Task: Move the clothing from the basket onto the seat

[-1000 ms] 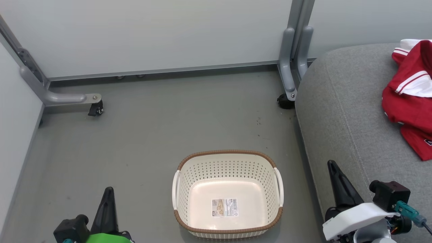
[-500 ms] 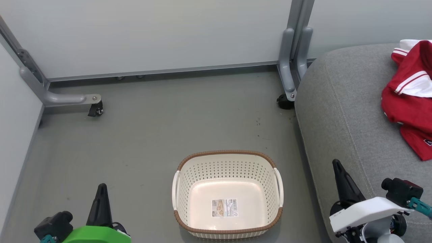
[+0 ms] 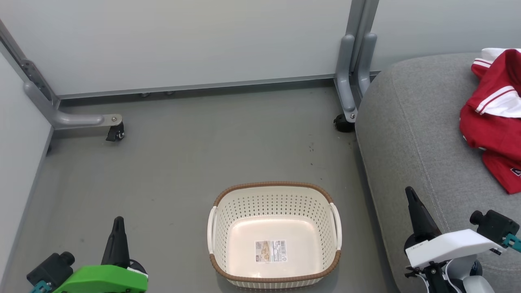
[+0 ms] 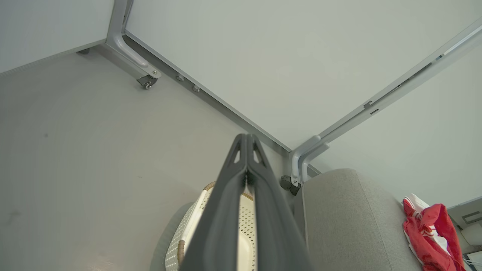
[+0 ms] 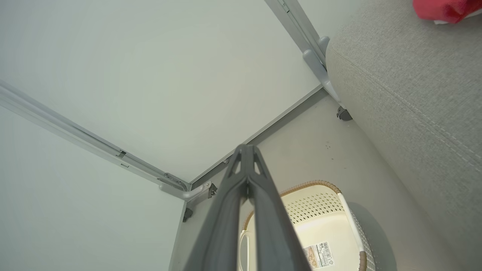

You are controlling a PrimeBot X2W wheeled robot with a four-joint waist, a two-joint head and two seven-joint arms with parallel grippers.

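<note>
Basket [image 3: 272, 184] sits empty, clothing [image 3: 494, 134] lies on the seat [image 3: 411, 134] right of the basket, left gripper [image 3: 118, 226] and right gripper [image 3: 411, 197] flank the basket, both closed on nothing; transfer looks done, next likely just parking the arms.

Prob. lab test bay: partition panels [image 3: 183, 40] on castor feet [image 3: 81, 119], grey floor [image 3: 183, 162].

Red clothing [image 3: 490, 134], perhaps two pieces, lies bunched on grey seat [image 3: 411, 138] beside upright cream basket [image 3: 273, 202].
</note>
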